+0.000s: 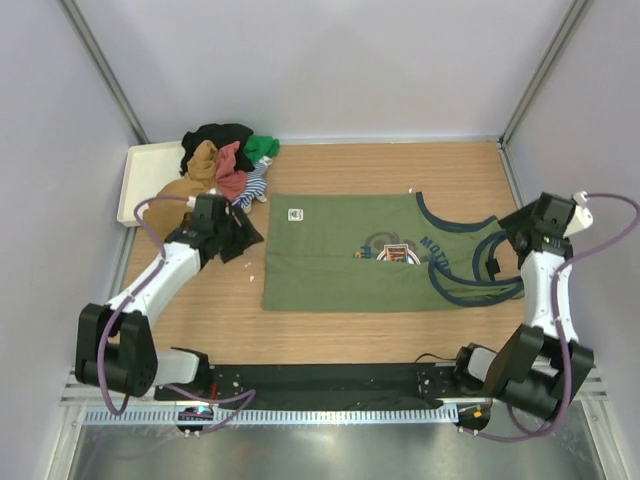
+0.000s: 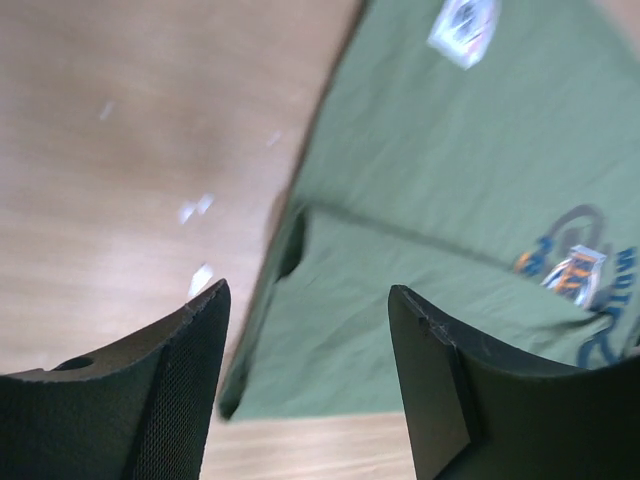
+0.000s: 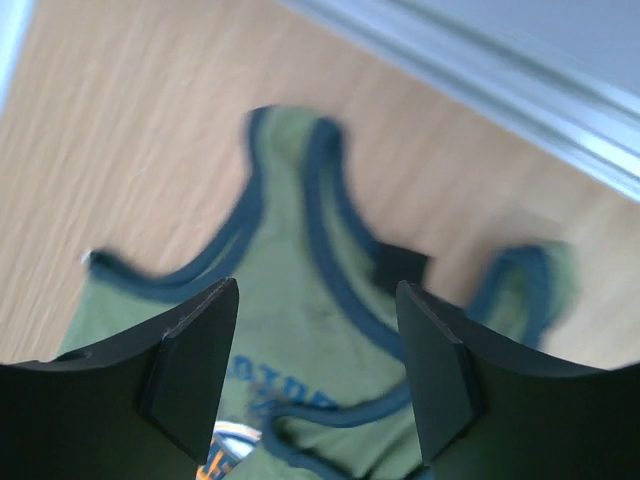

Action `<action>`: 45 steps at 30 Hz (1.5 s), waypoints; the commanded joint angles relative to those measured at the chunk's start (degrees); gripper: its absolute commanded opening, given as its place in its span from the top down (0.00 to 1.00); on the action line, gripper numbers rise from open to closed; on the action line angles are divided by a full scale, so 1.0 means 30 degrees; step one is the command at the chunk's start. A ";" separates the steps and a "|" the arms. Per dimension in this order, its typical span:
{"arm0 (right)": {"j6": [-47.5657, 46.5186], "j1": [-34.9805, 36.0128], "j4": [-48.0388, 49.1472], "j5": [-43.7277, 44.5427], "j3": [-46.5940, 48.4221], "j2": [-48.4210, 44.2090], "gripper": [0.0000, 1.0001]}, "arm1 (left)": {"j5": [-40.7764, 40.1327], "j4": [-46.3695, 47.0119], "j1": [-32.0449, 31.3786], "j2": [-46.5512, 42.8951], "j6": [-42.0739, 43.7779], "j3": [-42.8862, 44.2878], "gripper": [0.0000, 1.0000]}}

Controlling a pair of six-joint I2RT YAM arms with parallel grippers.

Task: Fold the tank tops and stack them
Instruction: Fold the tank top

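Jaws of left gripper [image 2: 307, 290] and right gripper [image 3: 317, 285] are spread, nothing grasped; green tank top [image 1: 340, 250] is seen beyond each pair.

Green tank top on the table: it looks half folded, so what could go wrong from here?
1. The navy-trimmed straps lie bunched and crossed, so the next fold may trap them crooked.
2. The green tank top has a loose folded flap; the left fingers and right fingers are open, holding nothing, so a regrasp might pinch only one layer.
3. The pile of other tops sits near the left arm and could snag.
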 commanded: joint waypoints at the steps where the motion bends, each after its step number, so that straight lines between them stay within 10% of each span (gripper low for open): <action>1: -0.1398 0.1662 0.2036 -0.4866 0.2493 0.2613 0.32 | 0.0763 0.2355 0.0010 0.1466 0.1654 0.2607 0.34; 7: -0.1983 0.6322 0.2941 -0.4666 0.6596 0.8761 0.39 | 0.0121 0.3270 -0.0048 0.5386 0.2156 0.6240 0.26; 22: -0.3214 0.8409 0.0657 -0.4226 1.6214 1.8085 0.51 | -0.0435 0.0987 -0.0048 1.4830 0.3678 1.6408 0.37; 45: -0.4005 0.9523 -0.0486 -0.1533 1.6833 1.9996 0.55 | -0.0671 -0.0713 -0.0106 1.7935 0.4266 1.8373 0.40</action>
